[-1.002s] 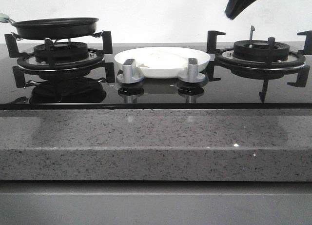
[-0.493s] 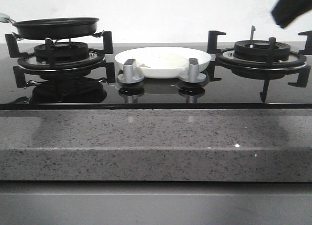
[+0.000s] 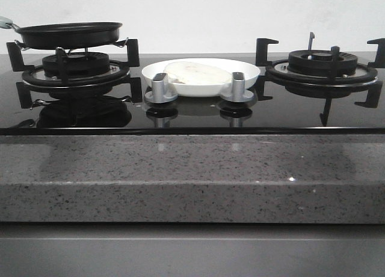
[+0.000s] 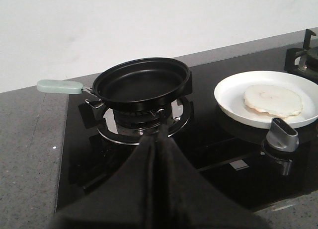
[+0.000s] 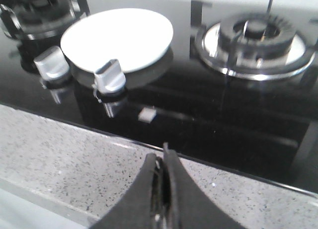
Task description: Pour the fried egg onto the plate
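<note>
Between the left fingers (image 4: 160,139) no gap shows: the two dark tips lie pressed together and hold nothing. Just beyond them sits the black frying pan (image 4: 141,82), level on the left burner grate (image 4: 139,122), its pale green handle (image 4: 59,86) pointing away from the plate, its inside bare. Farther out and to one side of those fingers lies the plate (image 4: 233,97), and the fried egg (image 4: 272,100) rests flat on it, pale with a browned edge, well inside the rim.

The right fingers (image 5: 163,177) are likewise closed on nothing, hanging above the speckled bench (image 5: 74,164) at the front edge of the glass hob. Ahead of them stand two silver knobs (image 5: 110,75), then the plate, washed out white in that view so the egg cannot be made out there, and the right burner (image 5: 256,40) off to the other side.

In the front view the right arm, which hung dark over the right burner half a second ago, has left the frame altogether; neither arm now appears above the hob. With the egg on the plate, the pan back on its grate and both arms drawn clear, the pour looks finished.
</note>
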Robot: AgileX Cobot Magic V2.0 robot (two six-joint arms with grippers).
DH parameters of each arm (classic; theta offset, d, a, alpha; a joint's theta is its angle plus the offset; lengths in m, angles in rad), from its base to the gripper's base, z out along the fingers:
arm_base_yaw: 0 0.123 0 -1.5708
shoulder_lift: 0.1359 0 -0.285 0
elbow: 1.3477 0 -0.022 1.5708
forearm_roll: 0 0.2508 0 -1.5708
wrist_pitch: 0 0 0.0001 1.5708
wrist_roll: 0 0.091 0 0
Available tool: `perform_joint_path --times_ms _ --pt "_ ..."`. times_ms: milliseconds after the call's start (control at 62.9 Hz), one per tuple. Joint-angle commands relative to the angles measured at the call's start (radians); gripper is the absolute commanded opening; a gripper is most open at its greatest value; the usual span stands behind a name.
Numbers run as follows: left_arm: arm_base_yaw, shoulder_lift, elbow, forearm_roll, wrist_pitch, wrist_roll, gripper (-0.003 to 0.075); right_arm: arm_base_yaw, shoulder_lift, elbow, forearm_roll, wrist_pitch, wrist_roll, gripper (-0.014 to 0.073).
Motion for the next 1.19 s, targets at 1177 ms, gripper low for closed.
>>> perform_joint_path --times_ms 1177 --pt "-0.004 -0.153 0.132 0.528 -0.179 -0.532 -0.002 0.002 -0.109 -0.013 -0.004 -0.093 -0.01 -0.0071"
